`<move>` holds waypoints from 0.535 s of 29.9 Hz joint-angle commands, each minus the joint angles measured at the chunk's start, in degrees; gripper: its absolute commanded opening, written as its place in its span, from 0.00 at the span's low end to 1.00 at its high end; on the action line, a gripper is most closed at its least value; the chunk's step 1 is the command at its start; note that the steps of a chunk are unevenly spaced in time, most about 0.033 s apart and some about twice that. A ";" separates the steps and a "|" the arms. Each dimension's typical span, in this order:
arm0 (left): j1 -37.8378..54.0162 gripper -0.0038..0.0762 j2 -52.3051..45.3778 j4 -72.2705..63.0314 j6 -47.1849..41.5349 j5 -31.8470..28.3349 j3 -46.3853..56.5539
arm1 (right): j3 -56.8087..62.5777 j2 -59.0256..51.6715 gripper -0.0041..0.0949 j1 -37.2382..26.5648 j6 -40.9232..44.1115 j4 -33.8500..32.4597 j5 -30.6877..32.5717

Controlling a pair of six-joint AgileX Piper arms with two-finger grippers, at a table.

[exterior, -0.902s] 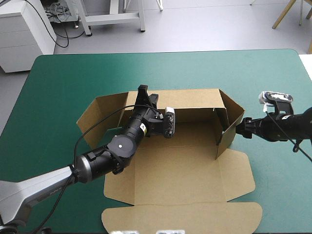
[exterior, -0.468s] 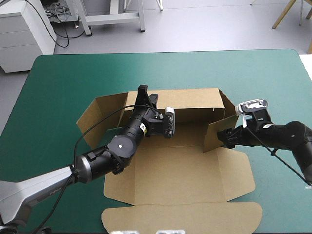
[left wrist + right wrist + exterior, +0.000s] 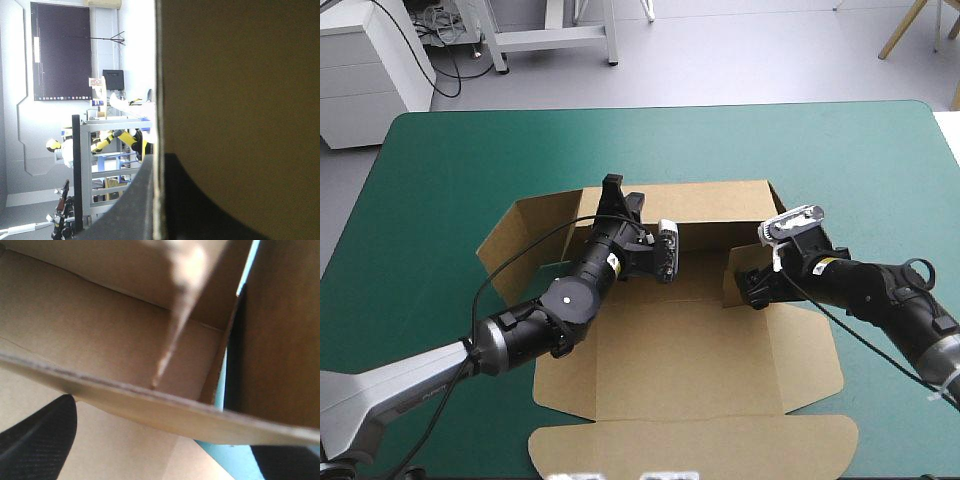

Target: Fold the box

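The left gripper (image 3: 612, 188) clamps the rear wall (image 3: 720, 205) of the brown box (image 3: 700, 350) upright. The right gripper (image 3: 752, 292), fingers apart, presses a side flap (image 3: 735, 268) inward, likely for tucking.

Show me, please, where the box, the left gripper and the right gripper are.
box (image 3: 700, 345): high view, flat base panel.
left gripper (image 3: 622, 198): high view, between fingertips at the back wall.
right gripper (image 3: 752, 288): high view, between fingertips at the right flap.
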 commanded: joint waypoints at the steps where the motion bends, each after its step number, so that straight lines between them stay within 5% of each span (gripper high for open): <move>1: 0.08 0.04 -2.20 6.09 -0.72 1.67 -1.70 | -1.46 -1.42 0.88 3.16 6.38 -4.77 -5.63; 7: 0.08 0.04 -2.20 6.09 -0.72 1.67 -1.70 | -1.46 -1.42 0.88 6.47 19.76 -16.55 -10.74; 10: 0.08 0.04 -2.20 6.09 -0.72 1.67 -1.70 | -1.46 -1.42 0.81 6.56 23.09 -19.48 -11.58; 13: 0.08 0.04 -2.20 6.09 -0.72 1.40 -1.70 | -1.46 -1.42 0.57 6.56 23.28 -19.49 -12.83; 16: 0.08 0.04 -2.20 6.09 -0.72 1.16 -1.70 | -1.46 -1.42 0.20 6.56 23.28 -19.49 -13.21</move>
